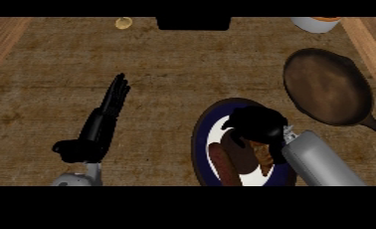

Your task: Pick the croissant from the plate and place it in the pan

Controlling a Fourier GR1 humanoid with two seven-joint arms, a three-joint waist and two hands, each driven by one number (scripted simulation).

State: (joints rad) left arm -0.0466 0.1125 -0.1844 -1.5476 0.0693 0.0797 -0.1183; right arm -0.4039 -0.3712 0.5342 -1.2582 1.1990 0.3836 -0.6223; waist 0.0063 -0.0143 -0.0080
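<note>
croissant [262, 156]: orange-brown, lies on the plate [200, 138], right of centre on the white part, upper end hidden under the right hand [253, 123], can't tell if touched; 1 darker reddish-brown long shape beside it on its left, unclear if same item
plate: round, dark blue rim, white middle, flat on the counter, lower centre-right
pan [327, 86]: dark brown, round, upright, up-right of the plate, near but apart; handle runs off lower right
</note>
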